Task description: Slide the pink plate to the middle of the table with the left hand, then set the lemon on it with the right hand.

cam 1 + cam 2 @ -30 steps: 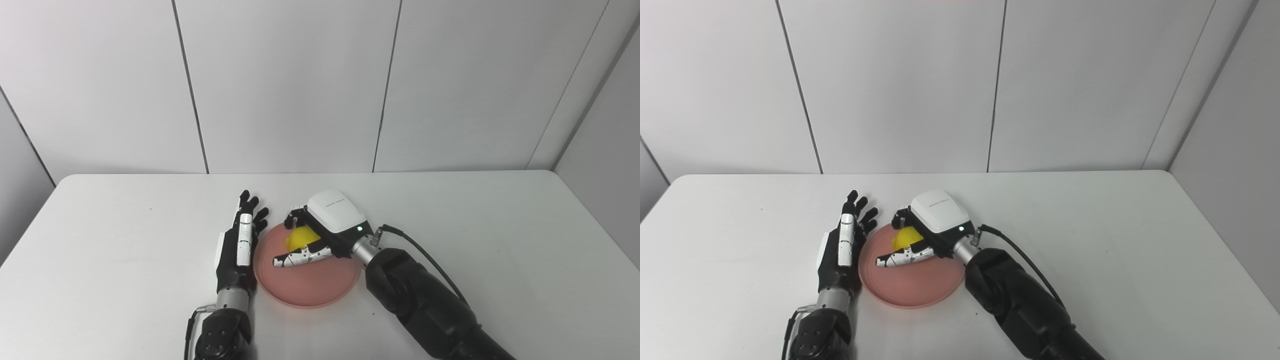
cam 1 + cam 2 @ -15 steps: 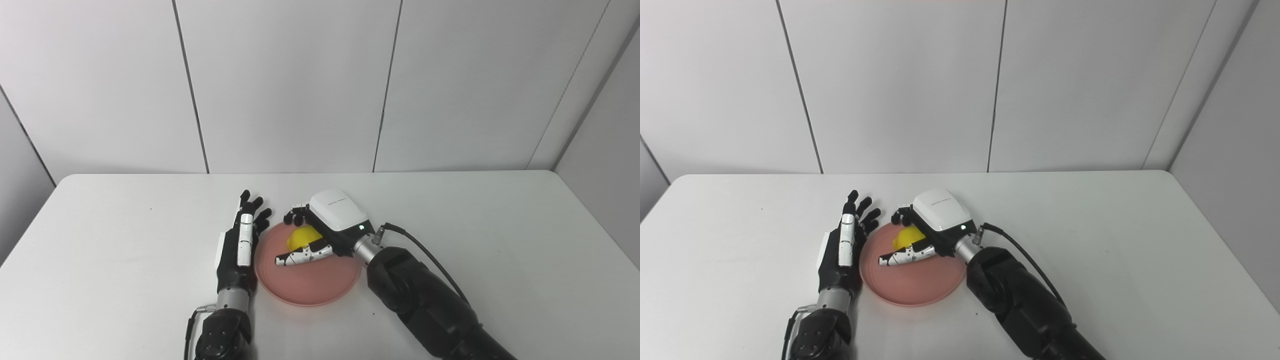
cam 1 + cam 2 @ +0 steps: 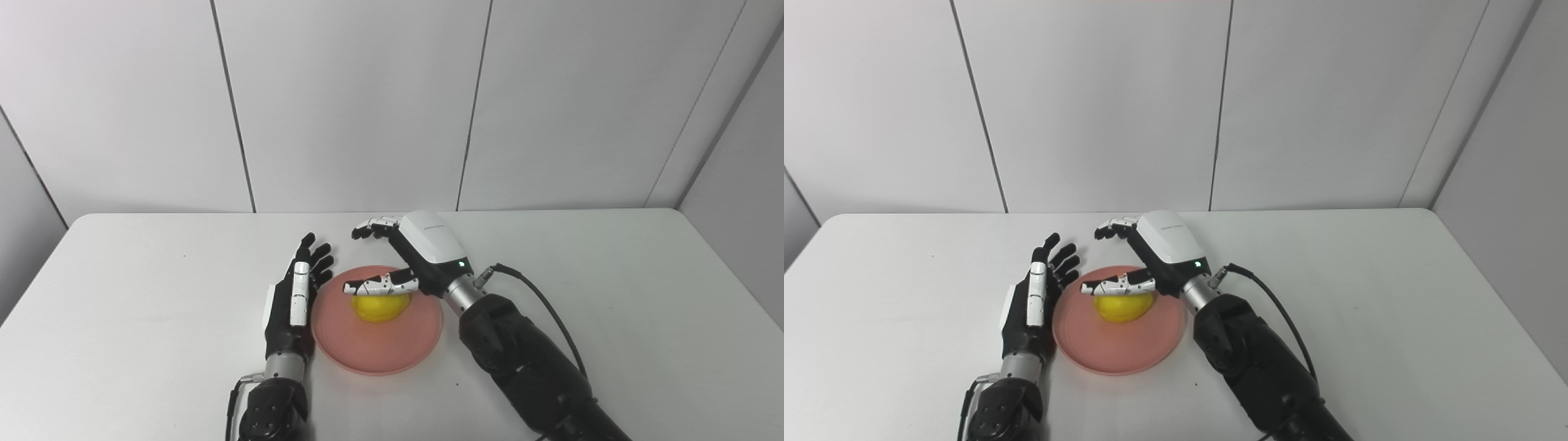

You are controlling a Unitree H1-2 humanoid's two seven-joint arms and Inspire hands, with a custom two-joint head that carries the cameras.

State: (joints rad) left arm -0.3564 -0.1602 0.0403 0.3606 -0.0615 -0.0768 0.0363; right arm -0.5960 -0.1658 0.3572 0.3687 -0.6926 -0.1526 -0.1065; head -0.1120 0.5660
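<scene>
Two hands sit over a white desk (image 3: 582,263), one at each side of a pink plate (image 3: 416,343). The plate lies flat near the middle of the desk, a little toward the near edge. On it rests the lemon (image 3: 376,306), in the plate's far half, free of any grip.

The right hand (image 3: 410,257) hangs above the lemon with its fingers spread and holding nothing. Its thumb (image 3: 380,285) reaches out level just over the top of the fruit and hides the upper edge of it; whether thumb and lemon touch cannot be told. The other fingers (image 3: 373,226) curl forward higher up, past the plate's far rim. A green light shows on the white back of this hand near the wrist, and a black cable (image 3: 539,303) loops from the wrist along the forearm.

The left hand (image 3: 294,294) lies just beside the plate's left rim, palm turned toward the plate, fingers straight and fanned, pointing away from the robot. It holds nothing. Whether its side touches the rim cannot be told from either view.
</scene>
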